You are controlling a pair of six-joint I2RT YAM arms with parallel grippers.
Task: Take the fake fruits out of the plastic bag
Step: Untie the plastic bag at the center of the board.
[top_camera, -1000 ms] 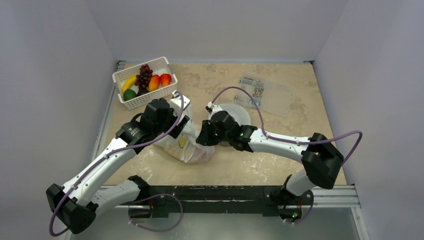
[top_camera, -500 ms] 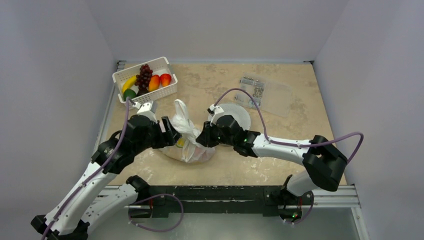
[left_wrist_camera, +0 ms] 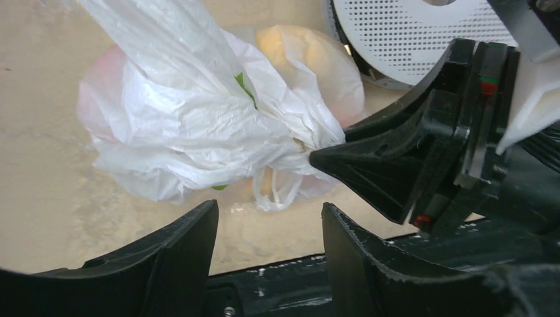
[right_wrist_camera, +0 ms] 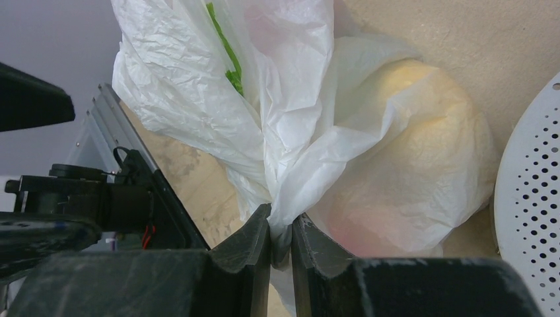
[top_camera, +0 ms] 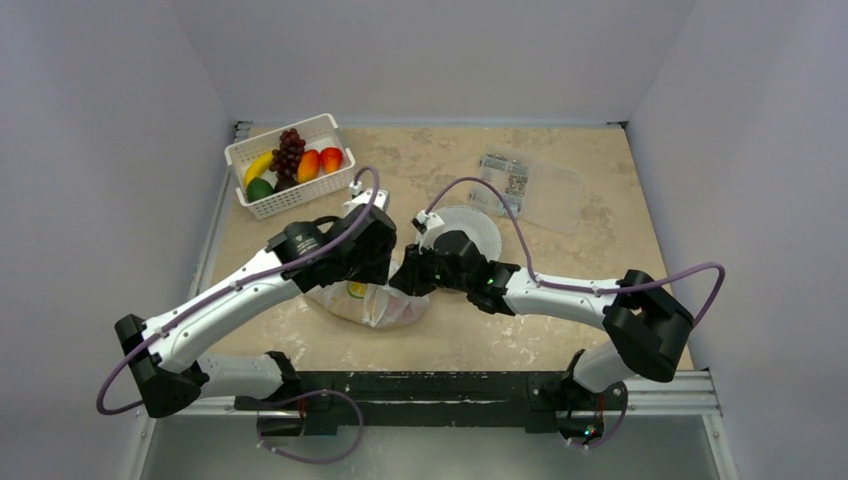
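The white plastic bag (top_camera: 372, 303) with green leaf prints lies on the table between my arms, with fake fruits showing through it as yellow and pink shapes (right_wrist_camera: 403, 152). My right gripper (right_wrist_camera: 282, 228) is shut on a bunched fold of the bag (right_wrist_camera: 290, 132) and also shows in the left wrist view (left_wrist_camera: 330, 155). My left gripper (left_wrist_camera: 267, 218) is open and empty, just above and beside the bag (left_wrist_camera: 191, 125); in the top view (top_camera: 365, 262) it hangs over the bag's upper part. No fruit lies outside the bag near it.
A white slotted basket (top_camera: 262, 203) at the back left holds grapes, a banana and other fruits. A round white perforated disc (top_camera: 478, 232) lies right behind my right gripper. An open clear box (top_camera: 535, 185) with small parts lies at the back right.
My left arm swung from left of the bag to over it, covering the upright handle tuft seen half a second ago. My right gripper kept its hold on the bag.
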